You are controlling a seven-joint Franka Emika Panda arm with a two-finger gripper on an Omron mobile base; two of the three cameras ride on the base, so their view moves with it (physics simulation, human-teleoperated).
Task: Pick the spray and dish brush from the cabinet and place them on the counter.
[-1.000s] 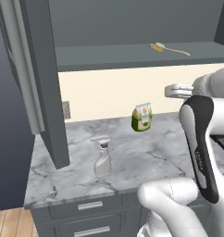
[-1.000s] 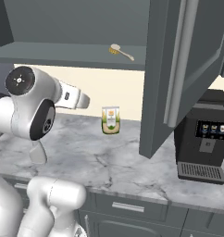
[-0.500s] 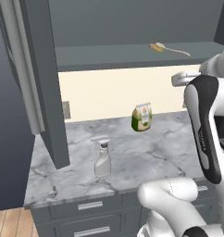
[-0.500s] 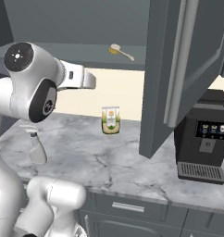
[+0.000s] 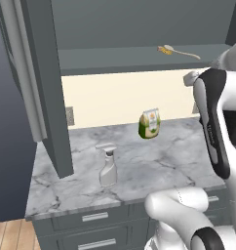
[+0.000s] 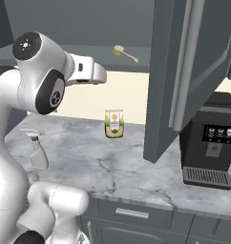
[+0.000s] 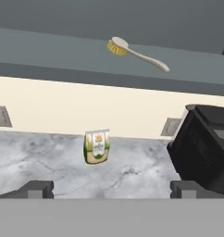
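Note:
The spray stands upright on the counter near its front left, also seen as the spray behind my arm. The dish brush lies on the open cabinet's grey shelf, brush head to the left. From the hand, the dish brush lies up ahead on the shelf edge. My gripper is open and empty, its fingertips far apart. The hand hovers over the counter, below the shelf and left of the brush.
A green-and-cream pouch stands at the back of the counter by the wall. A black coffee machine sits at the right. Open cabinet doors hang out at the left and the right. Drawers run under the counter.
My arm has lifted the hand upward, closer to the shelf level. The gripper stays open. Spray, brush and pouch have not moved.

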